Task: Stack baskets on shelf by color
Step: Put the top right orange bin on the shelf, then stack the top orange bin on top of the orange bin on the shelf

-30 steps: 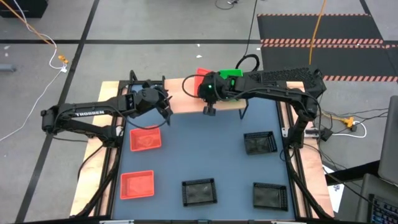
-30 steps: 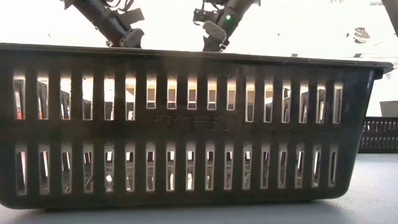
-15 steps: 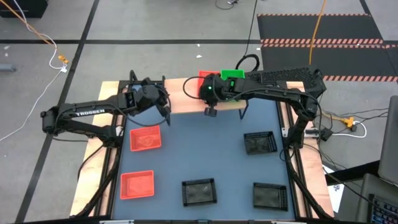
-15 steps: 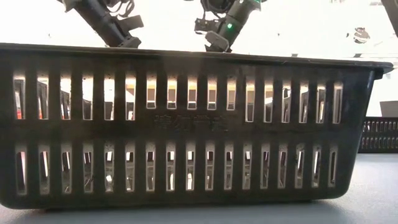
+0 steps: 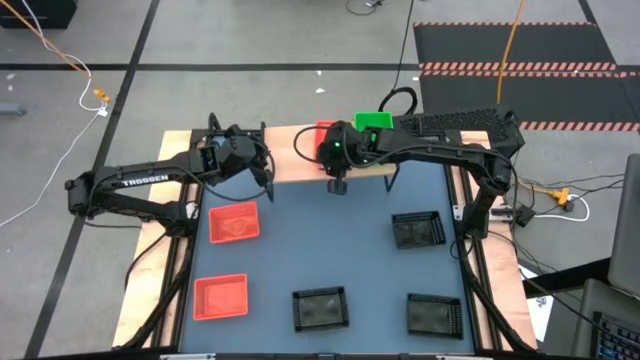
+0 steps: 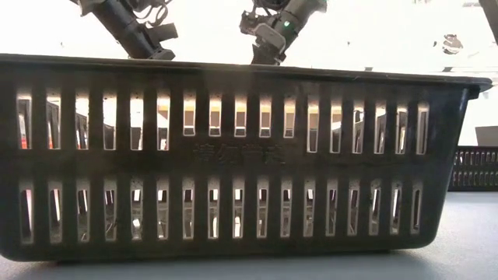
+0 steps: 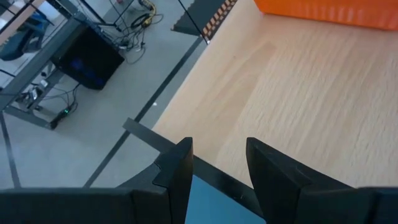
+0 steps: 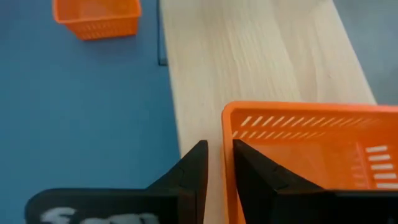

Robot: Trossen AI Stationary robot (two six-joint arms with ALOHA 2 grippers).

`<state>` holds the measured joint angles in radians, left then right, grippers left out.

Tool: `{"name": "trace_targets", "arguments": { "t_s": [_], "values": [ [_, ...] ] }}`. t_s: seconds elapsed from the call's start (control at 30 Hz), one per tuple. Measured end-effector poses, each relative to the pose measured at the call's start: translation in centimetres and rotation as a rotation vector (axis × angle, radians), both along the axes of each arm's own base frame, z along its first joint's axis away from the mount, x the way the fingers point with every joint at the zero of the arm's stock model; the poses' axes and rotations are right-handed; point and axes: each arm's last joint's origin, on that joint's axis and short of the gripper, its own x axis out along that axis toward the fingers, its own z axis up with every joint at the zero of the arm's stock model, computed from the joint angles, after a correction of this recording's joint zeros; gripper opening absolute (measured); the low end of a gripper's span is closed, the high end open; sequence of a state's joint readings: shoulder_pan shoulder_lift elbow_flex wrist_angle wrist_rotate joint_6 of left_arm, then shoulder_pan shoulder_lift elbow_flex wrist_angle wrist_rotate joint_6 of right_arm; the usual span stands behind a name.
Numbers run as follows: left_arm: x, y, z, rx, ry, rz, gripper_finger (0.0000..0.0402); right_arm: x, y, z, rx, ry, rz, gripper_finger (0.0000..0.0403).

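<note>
A red basket [image 5: 322, 133] stands on the wooden shelf [image 5: 290, 160] at the table's far edge. A green basket [image 5: 372, 120] sits beside it, partly hidden by my right arm. My right gripper [image 8: 216, 165] is open at the red basket's end, one finger inside and one outside its short wall. My left gripper [image 7: 221, 168] is open and holds nothing. It hovers over the shelf's left end [image 7: 280, 81], with the red basket [image 7: 323, 9] farther along. Two red baskets [image 5: 233, 222] [image 5: 220, 296] and three black baskets [image 5: 418, 230] [image 5: 320, 308] [image 5: 434, 314] rest on the blue tabletop. My right gripper straddles the red basket's short wall [image 8: 227, 149], slanting down from the table's right. A strip of wood shows between the outer finger [image 8: 194, 171] and the wall. Whether the inner finger touches the wall, I cannot tell. The basket sits flat on the shelf.
In the low view a black basket [image 6: 233, 155] fills the foreground, and only the tips of my left gripper [image 6: 156, 47] and right gripper [image 6: 261, 50] show above it. A red basket [image 8: 96, 15] lies on the blue table to the left of the shelf.
My right gripper has turned a little at the wrist while staying at the red basket on the shelf. Less of that basket now shows beside the arm in the high view.
</note>
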<state>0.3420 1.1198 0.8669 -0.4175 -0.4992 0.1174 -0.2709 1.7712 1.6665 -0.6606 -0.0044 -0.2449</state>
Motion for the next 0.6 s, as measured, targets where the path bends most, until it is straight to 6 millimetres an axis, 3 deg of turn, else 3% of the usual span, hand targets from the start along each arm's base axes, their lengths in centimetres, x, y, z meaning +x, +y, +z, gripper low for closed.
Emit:
{"name": "trace_targets", "arguments": {
  "t_s": [0.2,0.4,0.5,0.6],
  "values": [
    [-0.5,-0.5,0.5,-0.01,-0.024,-0.003,0.0152,0.1,0.9,1.2,-0.05,-0.059,0.056,0.0069],
    [-2.9,-2.2,2.5,-0.015,-0.133,-0.02,0.0152,0.7,3.1,3.0,-0.223,-0.169,0.246,0.0069],
    [-4.2,-3.2,3.7,-0.017,-0.214,-0.034,0.0152,1.6,4.8,2.5,-0.324,-0.225,0.394,0.0069],
    [-5.3,-3.9,4.2,-0.025,-0.243,-0.056,0.0152,2.9,6.5,0.6,-0.432,-0.311,0.542,0.0069]
  ]
}}
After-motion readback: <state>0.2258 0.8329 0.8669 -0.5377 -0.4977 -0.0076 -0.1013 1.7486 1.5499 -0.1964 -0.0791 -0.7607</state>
